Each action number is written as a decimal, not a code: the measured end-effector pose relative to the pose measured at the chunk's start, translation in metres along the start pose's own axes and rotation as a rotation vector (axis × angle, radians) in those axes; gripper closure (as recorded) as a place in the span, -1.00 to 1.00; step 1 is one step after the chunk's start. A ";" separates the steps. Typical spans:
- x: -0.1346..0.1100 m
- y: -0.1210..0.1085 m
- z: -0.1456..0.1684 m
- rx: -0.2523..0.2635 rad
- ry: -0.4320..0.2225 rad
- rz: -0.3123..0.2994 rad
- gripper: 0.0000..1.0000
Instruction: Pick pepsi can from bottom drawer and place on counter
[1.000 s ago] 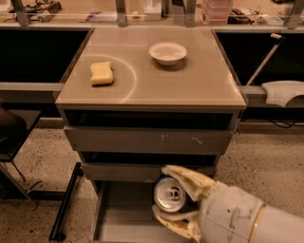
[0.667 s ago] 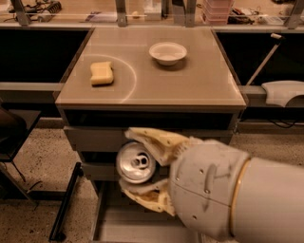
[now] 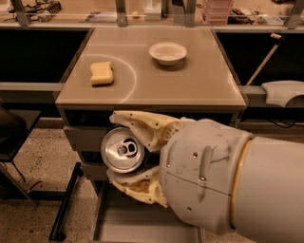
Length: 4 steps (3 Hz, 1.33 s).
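Observation:
My gripper (image 3: 124,151) is shut on the pepsi can (image 3: 121,150), whose shiny silver pull-tab end faces the camera. I hold the can in the air in front of the cabinet, well above the height of the tan counter (image 3: 190,80) and above the open bottom drawer (image 3: 137,228). One cream finger (image 3: 142,124) lies over the can and the other under it. My large white arm hides much of the drawer and the cabinet front.
A white bowl (image 3: 167,52) stands at the back right of the counter and a yellow sponge (image 3: 101,73) at its left. A cluttered ledge with metal posts (image 3: 118,12) runs behind. A black stand (image 3: 64,201) is on the floor at left.
My gripper has risen with the can from the bottom drawer up to well above the counter's height and moved left and nearer the camera.

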State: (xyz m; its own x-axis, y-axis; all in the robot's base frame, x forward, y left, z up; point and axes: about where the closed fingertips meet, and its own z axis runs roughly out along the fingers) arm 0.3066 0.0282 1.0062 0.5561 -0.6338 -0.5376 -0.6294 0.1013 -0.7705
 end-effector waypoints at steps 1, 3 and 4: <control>-0.001 -0.010 0.012 0.011 -0.011 -0.029 1.00; 0.089 -0.104 -0.024 0.215 0.307 -0.046 1.00; 0.115 -0.123 -0.039 0.270 0.389 -0.039 1.00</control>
State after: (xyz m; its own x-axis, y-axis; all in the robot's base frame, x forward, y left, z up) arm 0.4264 -0.0871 1.0529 0.2994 -0.8762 -0.3777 -0.4198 0.2345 -0.8768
